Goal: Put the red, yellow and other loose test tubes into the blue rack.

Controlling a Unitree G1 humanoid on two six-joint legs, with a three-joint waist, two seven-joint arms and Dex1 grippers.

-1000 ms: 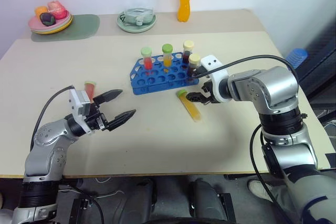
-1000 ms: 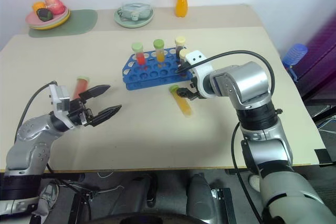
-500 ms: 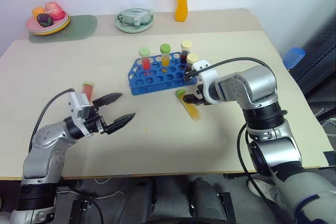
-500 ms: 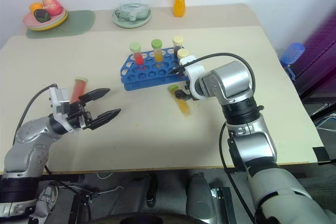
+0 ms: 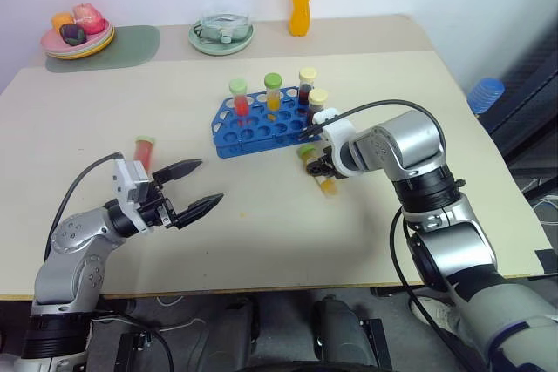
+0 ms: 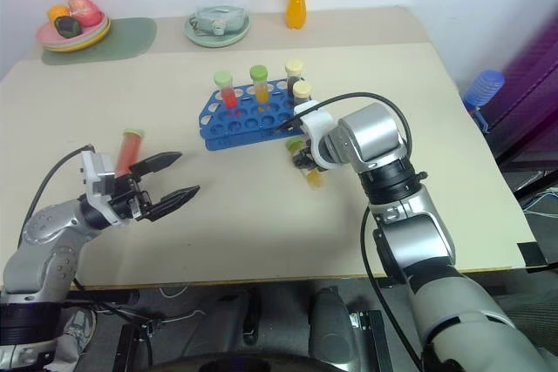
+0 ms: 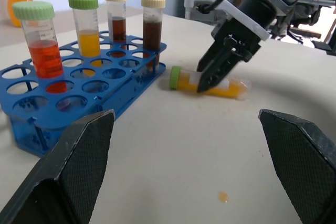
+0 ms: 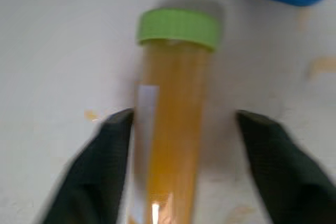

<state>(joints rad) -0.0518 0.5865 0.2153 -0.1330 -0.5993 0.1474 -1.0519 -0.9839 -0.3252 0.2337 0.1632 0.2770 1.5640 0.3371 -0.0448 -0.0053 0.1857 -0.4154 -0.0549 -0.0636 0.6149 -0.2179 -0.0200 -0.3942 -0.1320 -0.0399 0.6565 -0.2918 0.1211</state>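
Six clear capped plastic tubes are in sight. Four stand upright in the bright blue rectangular plastic rack (image 5: 261,128), which sits on the beige tabletop (image 5: 261,215): a red-liquid tube with a pale green cap (image 5: 240,100), a yellow-liquid tube with a green cap (image 5: 273,94), and two dark brown tubes with cream caps (image 5: 308,84) (image 5: 318,104) at the rack's right end. The rest of the rack's round holes are empty.

Two tubes lie loose. A yellow-liquid tube with a green cap (image 7: 207,83) rests on its side just beside the rack's right front corner, cap toward the rack. A red-liquid tube (image 5: 143,152) lies well to the left, near the left arm.

The right end effector (image 7: 212,80) points down onto the lying yellow tube. In the right wrist view its two black fingers (image 8: 100,156) straddle the tube body, one on each side, with a gap still showing on one side, so the jaws are partly spread around the tube and a firm pinch cannot be confirmed; the tube lies flat on the tabletop.

The left end effector (image 5: 196,187) hovers above the tabletop with its fingers spread wide and nothing between them.

Along the far edge stand one tall orange drink bottle (image 5: 302,2), one pale green plate with a clear dish (image 5: 221,32), and one plate of toy food (image 5: 77,35) on a grey-green mat (image 5: 131,41).
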